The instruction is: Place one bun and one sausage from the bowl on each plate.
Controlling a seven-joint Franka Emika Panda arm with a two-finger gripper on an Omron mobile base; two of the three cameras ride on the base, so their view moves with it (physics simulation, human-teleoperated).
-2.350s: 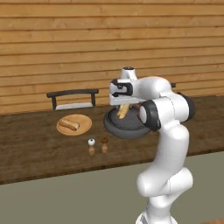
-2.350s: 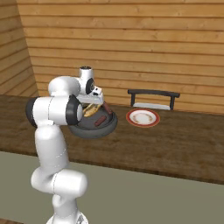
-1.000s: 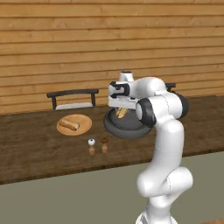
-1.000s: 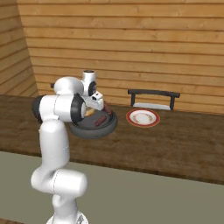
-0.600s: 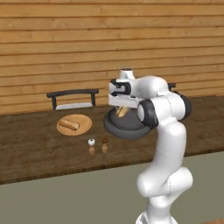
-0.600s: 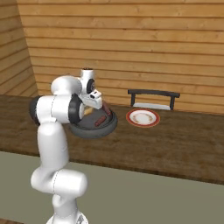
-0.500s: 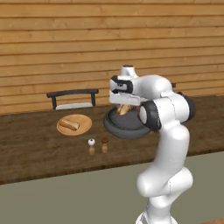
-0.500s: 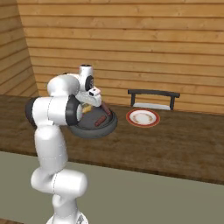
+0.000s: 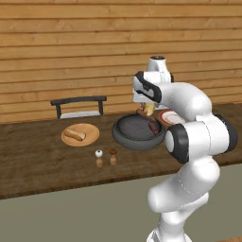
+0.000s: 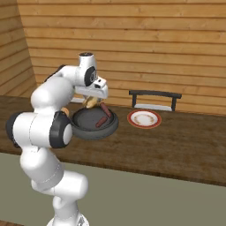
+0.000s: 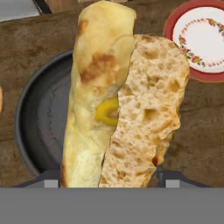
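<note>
Above the bowl (image 11: 39,131), the tool (image 9: 147,109) apparently grips a split, golden-brown bun (image 11: 122,100).

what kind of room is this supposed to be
Most likely a rendered kitchen or dining counter. A long dark wooden counter runs along a plank wall and carries food ware: a dark grey bowl holding sausages, a wooden plate with a bun on it, a red-rimmed plate, and small salt and pepper shakers.
</note>
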